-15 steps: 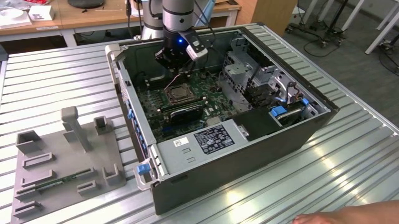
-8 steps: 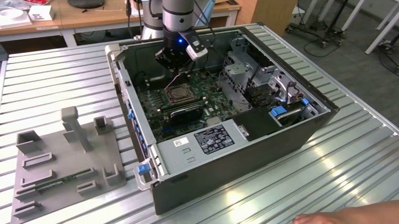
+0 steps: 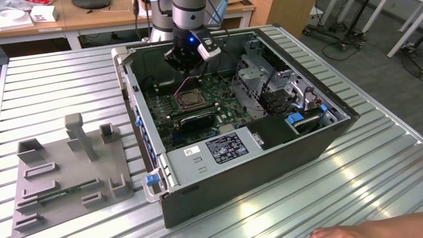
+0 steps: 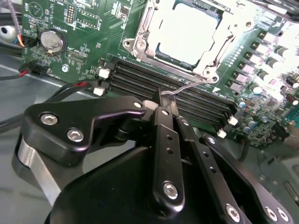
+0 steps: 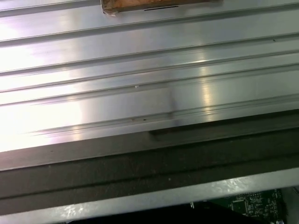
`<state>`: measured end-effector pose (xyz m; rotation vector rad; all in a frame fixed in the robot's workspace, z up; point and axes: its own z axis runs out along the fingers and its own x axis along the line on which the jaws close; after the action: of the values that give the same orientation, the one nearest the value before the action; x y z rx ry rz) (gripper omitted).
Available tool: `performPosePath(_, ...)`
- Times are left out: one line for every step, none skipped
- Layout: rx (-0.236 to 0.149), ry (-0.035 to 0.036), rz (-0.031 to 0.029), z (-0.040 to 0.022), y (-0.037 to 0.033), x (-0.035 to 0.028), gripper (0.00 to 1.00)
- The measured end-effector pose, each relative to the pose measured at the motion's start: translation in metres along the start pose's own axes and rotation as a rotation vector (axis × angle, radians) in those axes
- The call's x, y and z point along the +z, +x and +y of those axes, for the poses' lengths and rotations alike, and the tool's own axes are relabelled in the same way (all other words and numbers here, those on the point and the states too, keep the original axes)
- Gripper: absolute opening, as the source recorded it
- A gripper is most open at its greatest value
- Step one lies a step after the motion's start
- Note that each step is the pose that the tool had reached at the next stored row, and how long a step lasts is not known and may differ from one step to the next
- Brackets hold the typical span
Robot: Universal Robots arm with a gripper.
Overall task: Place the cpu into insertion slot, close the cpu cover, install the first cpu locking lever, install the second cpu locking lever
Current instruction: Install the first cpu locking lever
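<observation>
Cpu [image 4: 189,35] lies seated in the insertion slot [image 4: 135,45] on the green board [image 4: 88,23], with the cpu cover [image 4: 174,64] down around it. Just beside it, the gripper [image 4: 162,99] is pinched narrow at the end of a thin wire locking lever [image 4: 187,87].

Black jointed tool [image 4: 164,99] with silver screws [image 4: 170,189], blue-lit wrist [image 3: 192,37].

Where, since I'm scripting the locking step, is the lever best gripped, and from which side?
Probably its free end, over the memory slots: the lever is a thin wire hinged at a corner of the cover, and that end stands clear. Come from above, pinching across the wire; the end effector is shut there.
</observation>
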<state>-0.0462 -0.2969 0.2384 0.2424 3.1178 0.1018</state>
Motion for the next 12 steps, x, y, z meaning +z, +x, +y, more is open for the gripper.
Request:
performPosePath(0.000,0.0000,0.0000,0.0002,0.0000,-0.0024,0.11)
performPosePath(0.000,0.0002,0.0001,0.0003,0.0000,-0.0049,0.11)
performPosePath(0.000,0.0000,0.0000,0.0005,-0.0001,-0.0076,0.11)
performPosePath(0.000,-0.0001,0.0000,0.0007,-0.0001,-0.0100,0.11)
performPosePath(0.000,0.0000,0.0001,0.0008,-0.0001,-0.0125,0.11)
performPosePath(0.000,0.0000,0.0000,0.0010,-0.0001,-0.0148,0.11)
performPosePath(0.000,0.0001,0.0000,0.0011,-0.0001,-0.0171,0.11)
performPosePath(0.000,0.0001,0.0001,0.0013,-0.0002,-0.0195,0.11)
performPosePath(0.000,0.0001,0.0001,0.0014,-0.0002,-0.0218,0.11)
performPosePath(0.000,-0.0001,0.0000,0.0016,-0.0002,-0.0241,0.11)
performPosePath(0.000,0.0000,0.0000,0.0017,-0.0002,-0.0265,0.11)
performPosePath(0.000,0.0000,0.0000,0.0019,-0.0002,-0.0287,0.11)
